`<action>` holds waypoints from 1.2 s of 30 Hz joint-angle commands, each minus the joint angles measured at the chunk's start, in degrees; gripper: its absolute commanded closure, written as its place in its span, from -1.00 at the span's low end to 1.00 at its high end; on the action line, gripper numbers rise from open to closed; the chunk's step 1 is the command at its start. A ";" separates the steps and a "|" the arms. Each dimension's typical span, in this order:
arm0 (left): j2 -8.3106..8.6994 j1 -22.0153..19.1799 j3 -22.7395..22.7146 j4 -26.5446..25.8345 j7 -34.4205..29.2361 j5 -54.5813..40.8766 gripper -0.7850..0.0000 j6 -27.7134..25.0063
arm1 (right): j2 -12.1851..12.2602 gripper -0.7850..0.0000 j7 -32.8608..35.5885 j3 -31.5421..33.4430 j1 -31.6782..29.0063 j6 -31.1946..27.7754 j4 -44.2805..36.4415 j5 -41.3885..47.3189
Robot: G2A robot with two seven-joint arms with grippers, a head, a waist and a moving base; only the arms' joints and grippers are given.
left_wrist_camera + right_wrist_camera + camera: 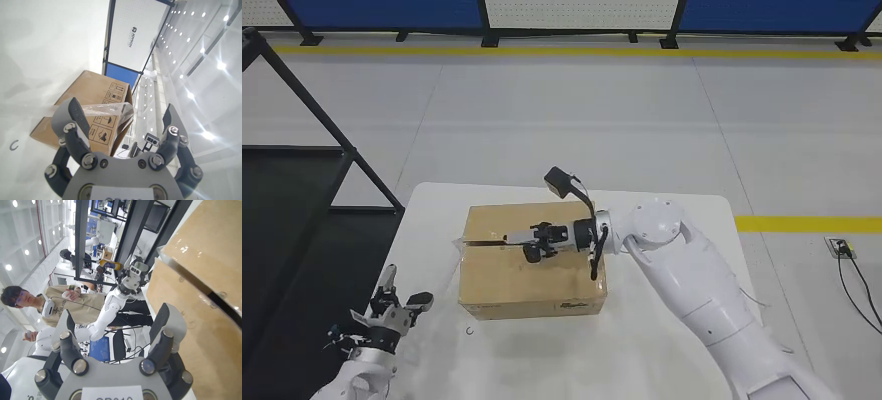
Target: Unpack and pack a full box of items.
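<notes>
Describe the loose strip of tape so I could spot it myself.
Find the white table and the brown cardboard box in its middle. A strip of tape sticks out loose from one end of the box. Unlike the cardboard, it is clear and shiny.

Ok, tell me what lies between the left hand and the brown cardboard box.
Bare white table in the top view, from left hand to brown cardboard box; a small dark C-shaped piece lies aside.
</notes>
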 commanded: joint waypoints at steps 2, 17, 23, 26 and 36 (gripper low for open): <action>-0.15 2.11 0.40 -1.78 1.39 2.42 -1.00 -2.45 | -0.09 -1.00 -2.27 0.28 -0.40 1.61 1.11 0.75; -0.82 -0.74 6.18 0.90 3.05 2.72 -1.00 5.45 | -1.13 -1.00 -5.54 -1.29 0.19 1.13 5.48 0.44; -1.17 -5.49 8.70 5.22 4.38 2.23 -1.00 8.54 | -1.09 -1.00 -6.18 -0.89 -0.27 0.47 5.34 0.32; -1.37 -7.62 9.35 7.03 4.75 0.79 -1.00 9.47 | -1.12 -1.00 -6.34 -0.93 -0.48 0.44 5.17 0.14; -1.71 -9.32 9.44 8.26 7.77 0.89 1.00 8.14 | -1.14 -1.00 -6.14 -0.74 -0.79 0.19 5.05 -0.24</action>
